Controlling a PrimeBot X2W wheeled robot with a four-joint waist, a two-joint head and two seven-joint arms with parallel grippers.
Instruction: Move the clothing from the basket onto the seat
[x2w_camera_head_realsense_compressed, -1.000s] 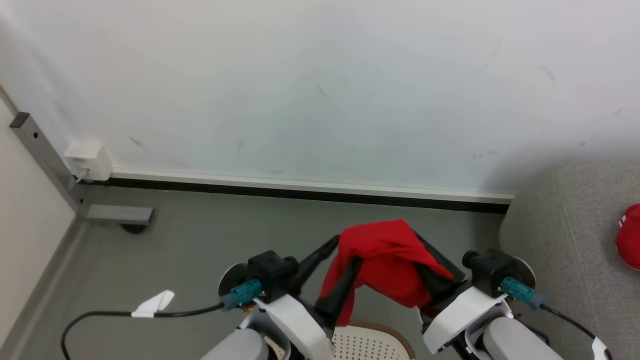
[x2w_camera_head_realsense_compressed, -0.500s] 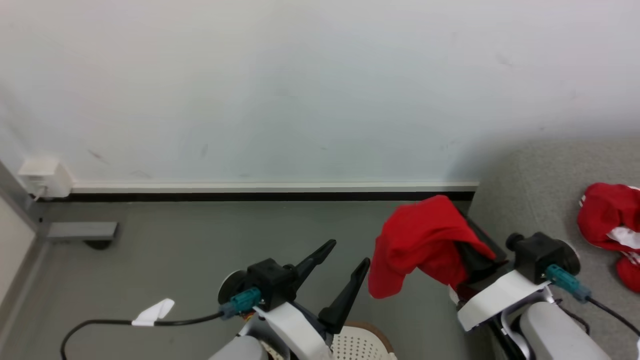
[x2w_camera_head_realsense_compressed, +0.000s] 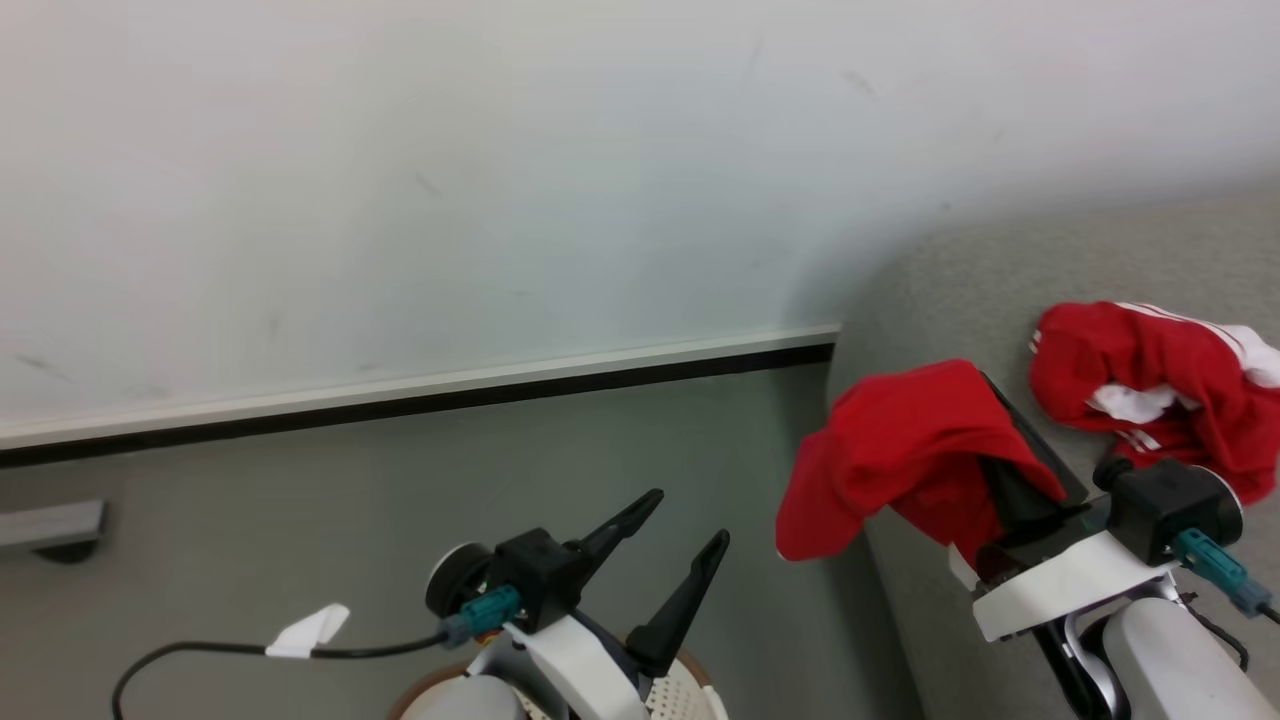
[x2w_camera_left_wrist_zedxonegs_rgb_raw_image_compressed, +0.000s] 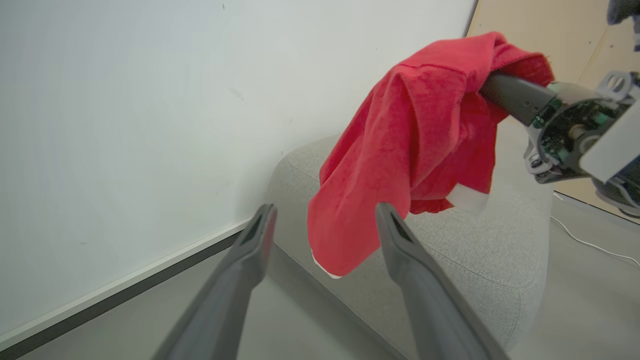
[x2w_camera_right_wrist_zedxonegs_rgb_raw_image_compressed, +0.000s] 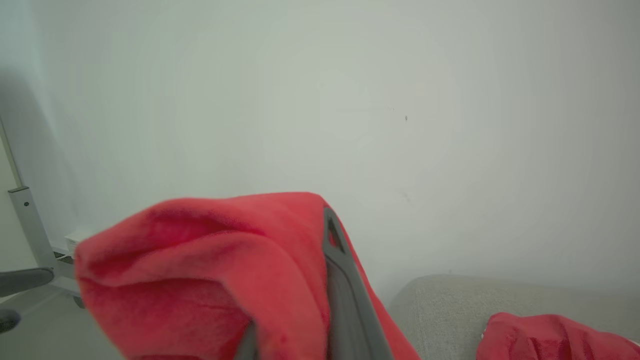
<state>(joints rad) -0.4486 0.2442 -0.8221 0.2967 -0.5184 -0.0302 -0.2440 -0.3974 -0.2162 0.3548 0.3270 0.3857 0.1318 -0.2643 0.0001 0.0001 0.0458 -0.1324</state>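
Right gripper (x2w_camera_head_realsense_compressed: 992, 398) clamps red garment (x2w_camera_head_realsense_compressed: 900, 450), length hanging downward over seat (x2w_camera_head_realsense_compressed: 950, 290) edge

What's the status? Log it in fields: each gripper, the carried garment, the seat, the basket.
left gripper: open, empty, above the laundry basket
right gripper: shut on the red garment
red garment: draped over the right gripper, hanging in the air at the sofa cushion's edge
sofa cushion: a red-and-white garment lies on it
laundry basket: partly visible in the head view; contents cannot be seen
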